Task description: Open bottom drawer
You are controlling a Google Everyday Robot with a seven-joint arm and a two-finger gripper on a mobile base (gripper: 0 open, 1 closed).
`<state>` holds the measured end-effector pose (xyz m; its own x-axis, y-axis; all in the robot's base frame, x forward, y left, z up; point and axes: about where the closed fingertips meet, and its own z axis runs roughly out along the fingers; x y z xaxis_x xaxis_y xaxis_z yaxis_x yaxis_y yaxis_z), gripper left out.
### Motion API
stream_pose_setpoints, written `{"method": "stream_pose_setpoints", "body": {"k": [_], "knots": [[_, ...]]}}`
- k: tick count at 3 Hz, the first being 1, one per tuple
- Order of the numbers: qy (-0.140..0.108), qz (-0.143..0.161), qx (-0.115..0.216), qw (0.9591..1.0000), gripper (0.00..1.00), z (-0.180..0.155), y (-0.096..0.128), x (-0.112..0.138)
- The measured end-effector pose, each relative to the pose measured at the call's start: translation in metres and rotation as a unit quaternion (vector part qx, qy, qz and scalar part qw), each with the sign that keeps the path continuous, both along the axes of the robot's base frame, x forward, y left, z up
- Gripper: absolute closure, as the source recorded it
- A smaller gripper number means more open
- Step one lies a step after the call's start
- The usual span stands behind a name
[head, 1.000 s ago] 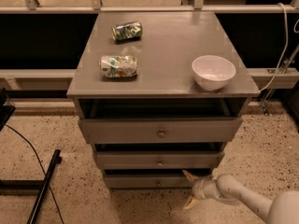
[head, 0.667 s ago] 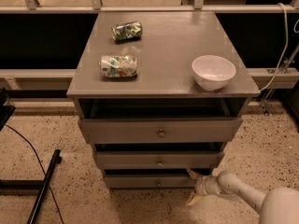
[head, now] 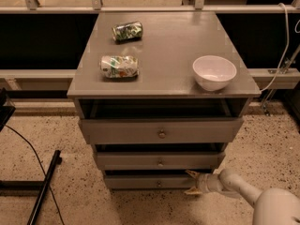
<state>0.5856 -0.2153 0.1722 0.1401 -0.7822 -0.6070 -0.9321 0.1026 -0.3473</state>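
Observation:
The bottom drawer (head: 140,182) is the lowest, slimmest grey front of the cabinet, with a small round knob (head: 158,183) at its centre. It stands slightly out from the cabinet. My gripper (head: 189,182) is at the right end of this drawer front, to the right of the knob. Its two pale fingers are spread, one above (head: 191,174) and one below (head: 190,191), and they hold nothing. The white arm (head: 243,193) comes in from the bottom right.
The middle drawer (head: 159,161) and top drawer (head: 161,131) sit above. On the cabinet top (head: 173,41) are a white bowl (head: 214,72) and two crushed cans (head: 119,66) (head: 127,31). A black pole (head: 44,184) and cable lie on the floor at left.
My gripper has shifted a little in toward the right end of the bottom drawer front. The drawers have not visibly moved.

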Motion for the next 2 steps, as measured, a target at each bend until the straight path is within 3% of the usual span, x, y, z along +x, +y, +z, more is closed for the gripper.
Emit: {"method": "stream_pose_setpoints", "body": {"k": [1, 2], "knots": [[-0.007, -0.002, 0.014, 0.9999, 0.63, -0.001, -0.004, -0.009], [-0.012, 0.008, 0.023, 0.9996, 0.64, 0.003, 0.002, -0.030]]}}
